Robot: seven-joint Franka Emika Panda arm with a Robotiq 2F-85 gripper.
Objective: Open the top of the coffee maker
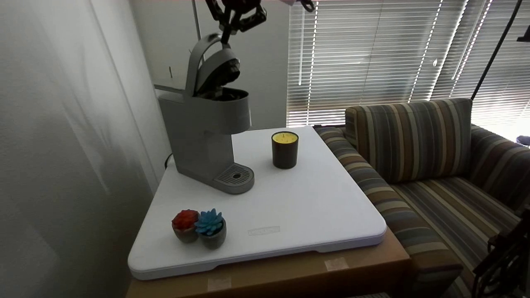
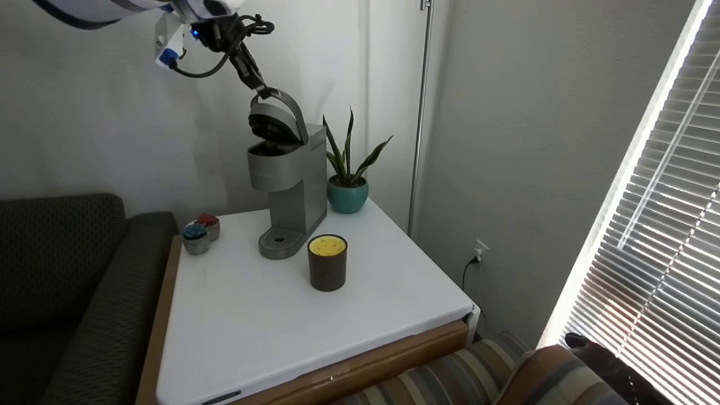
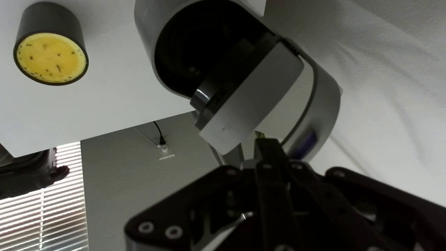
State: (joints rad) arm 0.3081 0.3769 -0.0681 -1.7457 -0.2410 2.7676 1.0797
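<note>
Wrist view: the gripper (image 3: 271, 148) enters from the bottom, its fingers pressed together, the tips at the gap between the arched handle (image 3: 325, 104) and the hinged lid (image 3: 251, 101) of the grey single-serve coffee maker (image 3: 148, 35). That lid is tilted up, baring the dark brew chamber (image 3: 195, 45). Well apart, on the white table (image 3: 111, 97), stands a dark candle jar (image 3: 50, 52) with yellow wax.

In an exterior view, the coffee maker stands close to the table's left edge, its round drip base (image 1: 234, 188) pointing inward. The lid leans back above the open head, and the fingertips reach down at the crown of the handle; whether they touch the lid I cannot tell. By the near left corner, a red succulent (image 1: 185, 219) and a blue succulent (image 1: 209, 223) sit just beside each other. The candle jar is toward the far right corner. Along the right edge is a striped armchair (image 1: 408, 140).

In an exterior view, the coffee maker is by the far edge, lid raised, the gripper slanting in from the upper left to the handle's top. A snake plant (image 2: 349, 154) in a teal pot (image 2: 347, 197) occupies the far right corner; both succulents are at the far left corner.
</note>
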